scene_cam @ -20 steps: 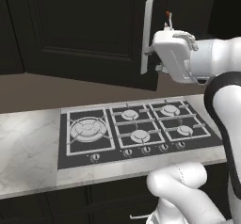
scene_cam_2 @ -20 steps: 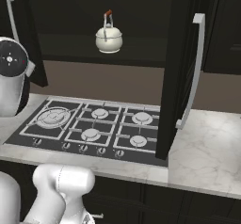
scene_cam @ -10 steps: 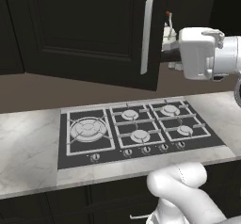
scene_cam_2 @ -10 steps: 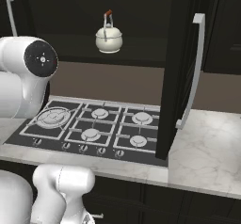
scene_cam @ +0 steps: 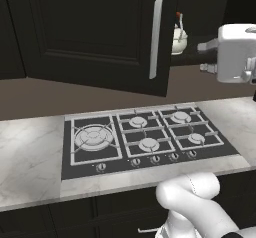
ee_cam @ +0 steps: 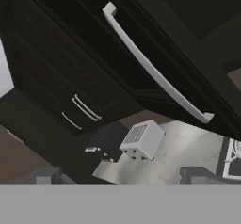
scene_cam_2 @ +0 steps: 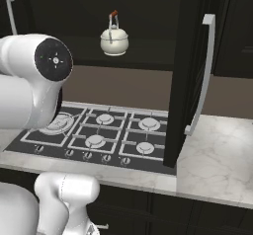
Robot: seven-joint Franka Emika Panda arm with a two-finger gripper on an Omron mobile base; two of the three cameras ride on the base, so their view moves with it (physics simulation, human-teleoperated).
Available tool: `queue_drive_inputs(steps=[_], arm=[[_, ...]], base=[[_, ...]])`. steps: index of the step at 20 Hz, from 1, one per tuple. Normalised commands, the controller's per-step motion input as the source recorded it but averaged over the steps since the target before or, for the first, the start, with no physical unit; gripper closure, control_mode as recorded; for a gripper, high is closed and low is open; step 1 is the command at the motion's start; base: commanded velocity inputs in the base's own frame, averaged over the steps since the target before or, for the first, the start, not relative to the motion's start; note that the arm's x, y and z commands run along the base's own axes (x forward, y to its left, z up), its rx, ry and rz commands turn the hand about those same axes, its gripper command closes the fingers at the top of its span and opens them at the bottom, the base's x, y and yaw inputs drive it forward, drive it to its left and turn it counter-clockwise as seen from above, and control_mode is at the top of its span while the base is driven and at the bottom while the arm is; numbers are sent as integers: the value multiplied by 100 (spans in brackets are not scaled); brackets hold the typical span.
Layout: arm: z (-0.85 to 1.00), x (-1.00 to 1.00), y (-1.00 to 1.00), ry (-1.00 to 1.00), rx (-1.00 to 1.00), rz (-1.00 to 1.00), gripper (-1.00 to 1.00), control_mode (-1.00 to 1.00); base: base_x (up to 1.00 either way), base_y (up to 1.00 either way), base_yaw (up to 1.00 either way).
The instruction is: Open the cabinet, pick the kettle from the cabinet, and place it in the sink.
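The cabinet [scene_cam: 90, 27] stands open, its left door [scene_cam: 100, 37] swung out over the hob with a vertical silver handle [scene_cam: 156, 37]. Its right door [scene_cam_2: 190, 71] shows edge-on with its handle [scene_cam_2: 205, 71]. The cream kettle [scene_cam_2: 114, 39] sits upright on the cabinet shelf and peeks past the left door's edge [scene_cam: 178, 38]. My gripper [scene_cam: 207, 57] hovers right of the kettle at about its height, apart from it and pointing left. In the hand view its fingers [ee_cam: 121, 178] stand open with nothing between them, facing the left door's handle [ee_cam: 155, 68]. The sink is out of view.
A black gas hob [scene_cam: 145, 139] lies in the white marble counter [scene_cam_2: 217, 160] below the cabinet. A white toaster-like box [ee_cam: 141, 139] stands on the counter farther left. My arm's big white joint [scene_cam_2: 34, 81] looms at the left of the right base view.
The hand has swung right, away from the left door's handle, and now hangs right of the kettle. The arm's joint has pushed farther into the right base view. Doors and kettle are unmoved.
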Motion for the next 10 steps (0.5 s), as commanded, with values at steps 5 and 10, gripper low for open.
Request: queue_drive_inputs(steps=[5,10], arm=[[0,-5,-29,0,-6,0,-100,-100],[-2,1,-26,0,-6,0,-100,-100]], base=[[0,0,0],[0,0,0]])
